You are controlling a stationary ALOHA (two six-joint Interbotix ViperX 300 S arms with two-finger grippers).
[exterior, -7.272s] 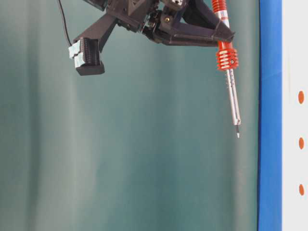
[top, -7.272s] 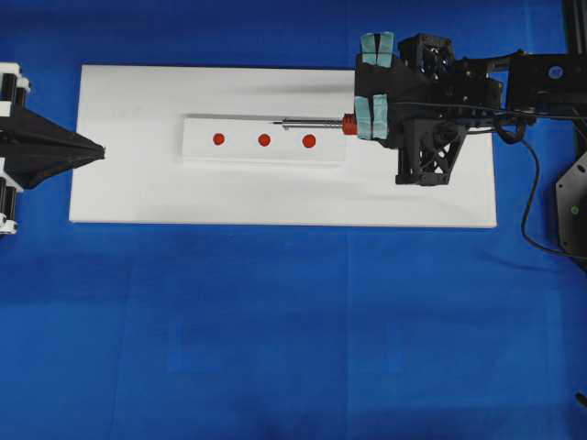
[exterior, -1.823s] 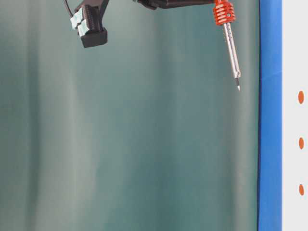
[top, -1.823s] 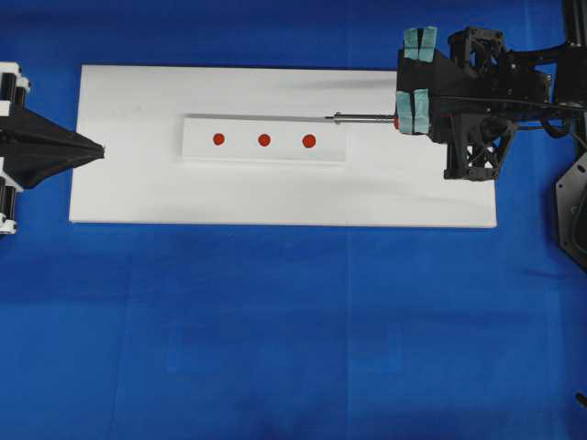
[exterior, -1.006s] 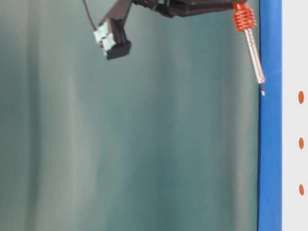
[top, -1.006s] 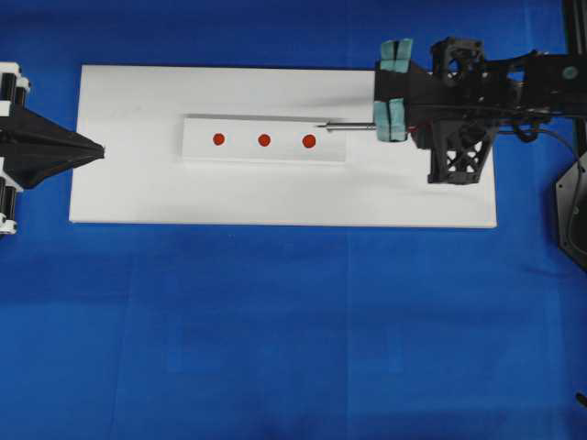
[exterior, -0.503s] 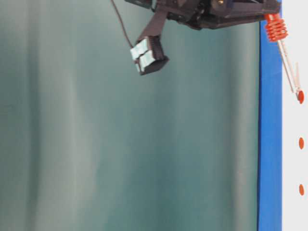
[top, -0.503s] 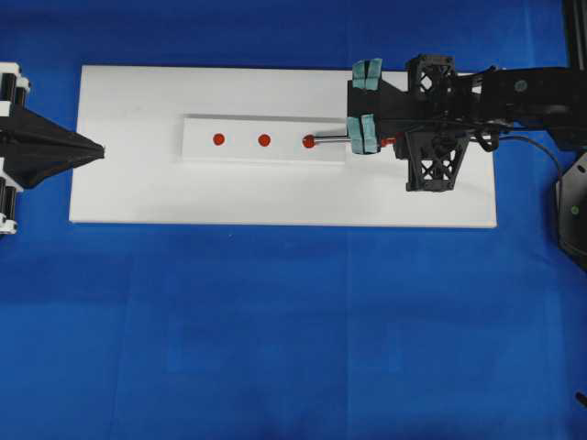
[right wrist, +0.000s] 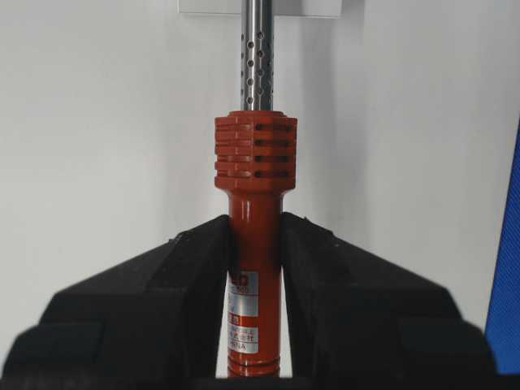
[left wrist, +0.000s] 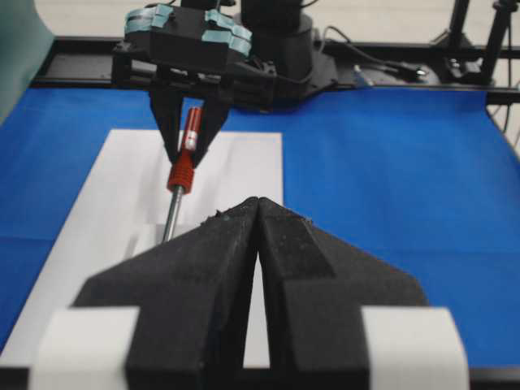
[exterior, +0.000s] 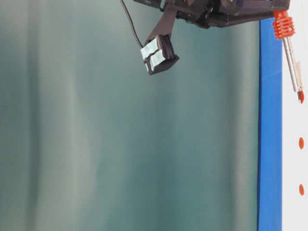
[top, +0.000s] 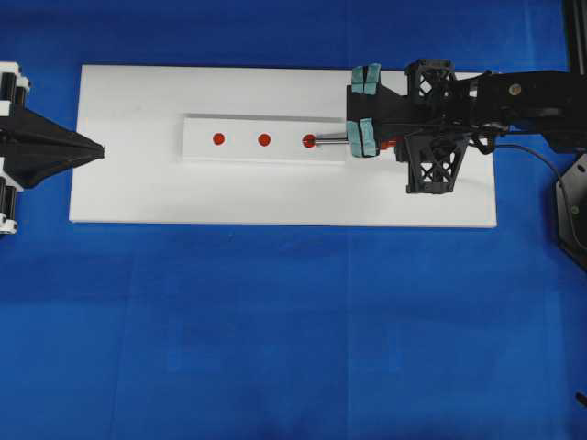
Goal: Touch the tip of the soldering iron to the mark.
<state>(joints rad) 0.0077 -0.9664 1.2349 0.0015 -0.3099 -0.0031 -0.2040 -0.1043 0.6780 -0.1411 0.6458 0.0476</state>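
Overhead: soldering iron (top: pixel 332 140), silver shaft, tip on nearest red mark (top: pixel 309 141), ahead of right gripper (top: pixel 359 137).
Table-level: tip meets mark.
Left wrist: left gripper (left wrist: pixel 257 244) pressed together.
Right wrist: ribbed red-orange handle pinched between jaws.

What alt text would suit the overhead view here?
The right gripper holds the soldering iron with its tip at the rightmost of three red marks on a white strip. The shut left gripper hovers above the white board's left edge.

Robotics lab: blue-covered table (top: pixel 293 321), teal backdrop (exterior: pixel 120 144)
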